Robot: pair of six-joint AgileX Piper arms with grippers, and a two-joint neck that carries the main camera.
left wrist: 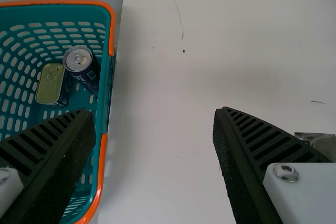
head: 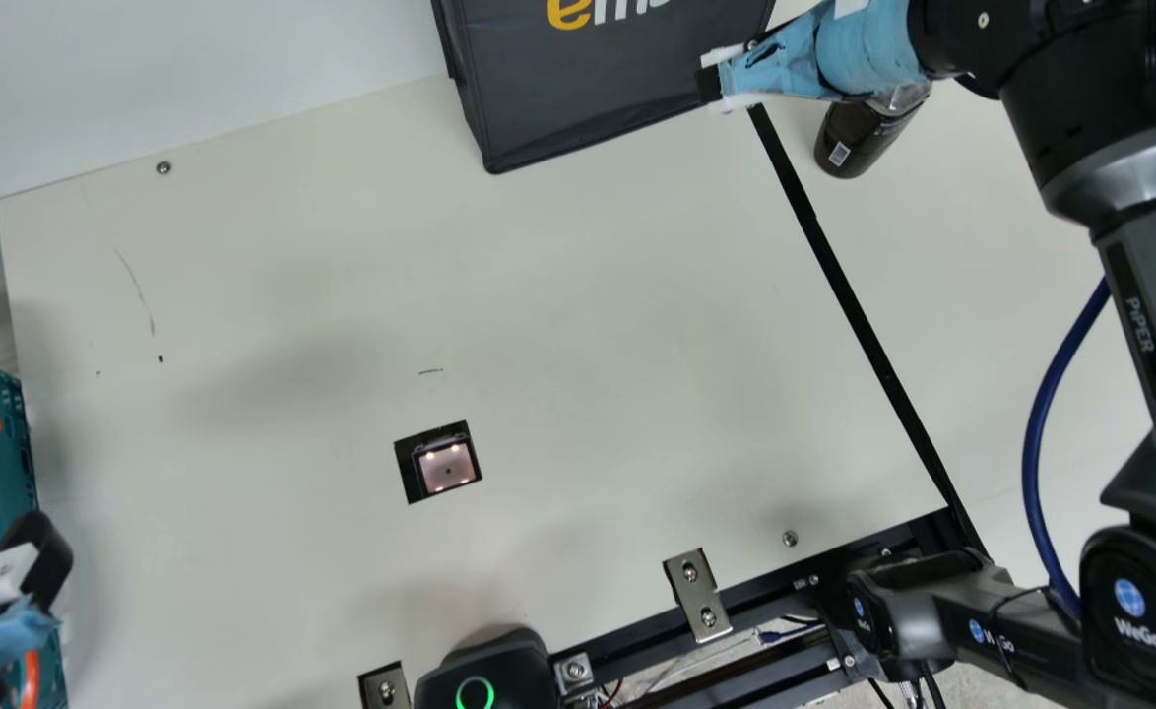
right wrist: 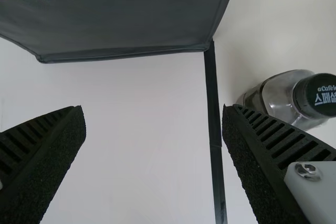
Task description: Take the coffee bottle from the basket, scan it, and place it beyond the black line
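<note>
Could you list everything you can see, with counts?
Plastic coffee bottle: one, dark, beyond line
Straight line: one, black, across table
Flat table: one, cream, centre
Perforated plastic basket: one, teal, orange-rimmed, left
Round can: one, dark blue, in basket
Flat tin: one, gold-topped, beside can
Boxy bag: one, dark grey, far side
Square scanner window: one, black-framed, in table
Ringed device: one, black-green, near edge
Grippers, left, right: two, black, open

**Coffee Bottle [right wrist: 286, 100] Stands Beyond Black Line [head: 854, 303]**

The clear bottle, dark in its lower part and capped in black with white lettering, stands upright just beside the straight black line, a barcode on its side. Well apart, across the line from the bottle, sits the open-topped teal plastic basket [head: 11, 448], trimmed in orange.
</note>
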